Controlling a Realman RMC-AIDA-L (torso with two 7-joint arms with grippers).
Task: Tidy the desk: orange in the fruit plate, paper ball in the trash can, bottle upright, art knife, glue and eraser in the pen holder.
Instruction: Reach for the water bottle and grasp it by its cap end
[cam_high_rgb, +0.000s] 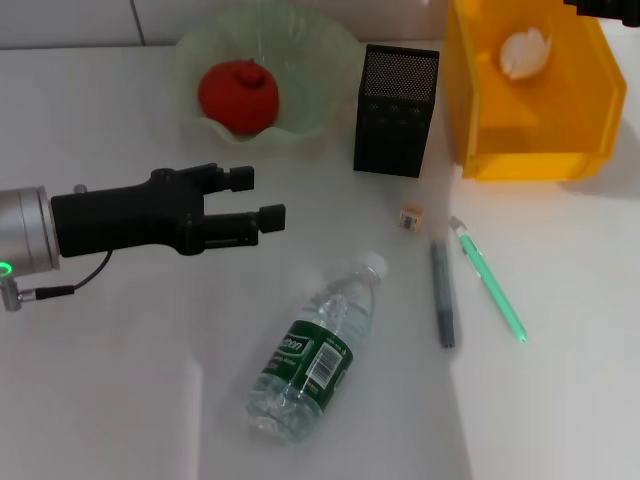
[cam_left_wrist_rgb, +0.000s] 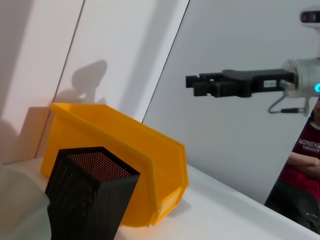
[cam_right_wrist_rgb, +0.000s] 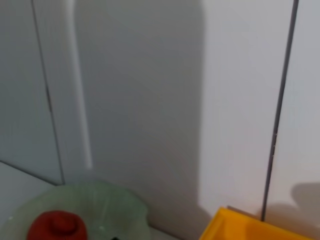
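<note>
The orange (cam_high_rgb: 238, 95) lies in the fruit plate (cam_high_rgb: 330, 50). The paper ball (cam_high_rgb: 525, 52) lies inside the trash can (cam_high_rgb: 530, 150). The bottle (cam_high_rgb: 318, 350) lies on its side near the front. The eraser (cam_high_rgb: 411, 217) sits in front of the pen holder (cam_high_rgb: 395, 110). A slim dark grey stick (cam_high_rgb: 443, 293) and a slim green tool (cam_high_rgb: 490, 280) lie to the right of the bottle; I cannot tell which is knife or glue. My left gripper (cam_high_rgb: 262, 197) is open and empty, above the table between plate and bottle. My right gripper (cam_left_wrist_rgb: 195, 85) hangs high above the trash can.
In the left wrist view the pen holder (cam_left_wrist_rgb: 90, 200) stands close in front of the trash can (cam_left_wrist_rgb: 125, 150). The right wrist view shows the orange (cam_right_wrist_rgb: 57, 225), the plate's rim (cam_right_wrist_rgb: 125, 200), a corner of the trash can (cam_right_wrist_rgb: 260, 227) and the wall behind.
</note>
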